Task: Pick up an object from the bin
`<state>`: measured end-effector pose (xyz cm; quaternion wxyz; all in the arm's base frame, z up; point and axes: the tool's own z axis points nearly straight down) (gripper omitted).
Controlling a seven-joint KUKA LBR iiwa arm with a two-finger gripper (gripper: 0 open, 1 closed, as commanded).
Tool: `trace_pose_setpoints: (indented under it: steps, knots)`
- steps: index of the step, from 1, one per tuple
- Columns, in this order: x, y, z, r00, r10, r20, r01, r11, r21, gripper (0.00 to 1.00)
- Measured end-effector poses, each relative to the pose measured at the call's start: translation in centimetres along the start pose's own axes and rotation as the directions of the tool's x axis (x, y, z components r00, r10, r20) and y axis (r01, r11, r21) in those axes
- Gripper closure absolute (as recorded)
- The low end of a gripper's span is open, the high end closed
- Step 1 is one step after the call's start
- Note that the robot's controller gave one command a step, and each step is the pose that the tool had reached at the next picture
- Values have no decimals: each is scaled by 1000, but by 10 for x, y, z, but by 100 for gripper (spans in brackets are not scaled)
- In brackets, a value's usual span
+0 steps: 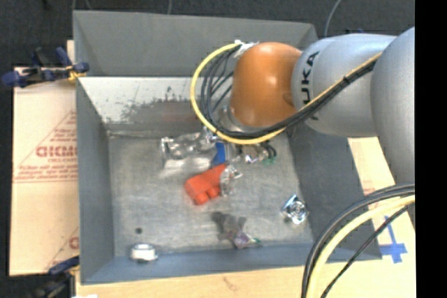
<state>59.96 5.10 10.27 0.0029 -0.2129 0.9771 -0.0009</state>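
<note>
My gripper (pixel 233 165) hangs below the orange wrist cover, over the middle of the bin. A red blocky piece (pixel 202 188) lies just to its lower left, touching or almost touching the gripper's metal tip. A clear crumpled plastic item (pixel 179 149) lies to the left of the gripper, near the back wall. A small blue part (pixel 219 151) shows right beside the gripper body, half hidden under the wrist.
A small silver-and-blue object (pixel 295 210) sits near the right wall. A dark grey and purple thing (pixel 233 228) lies near the front wall. A round whitish cap (pixel 143 252) rests in the front left corner. The arm covers the bin's back right.
</note>
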Motion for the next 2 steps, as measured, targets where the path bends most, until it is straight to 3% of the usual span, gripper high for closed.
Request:
trace_pose_setpoints:
  steps: [1,2]
  knots:
    - [-2,3,-2,1000,0,5,0,1000,-1,100]
    - [3,8,-130,997,-83,1,83,997,1,100]
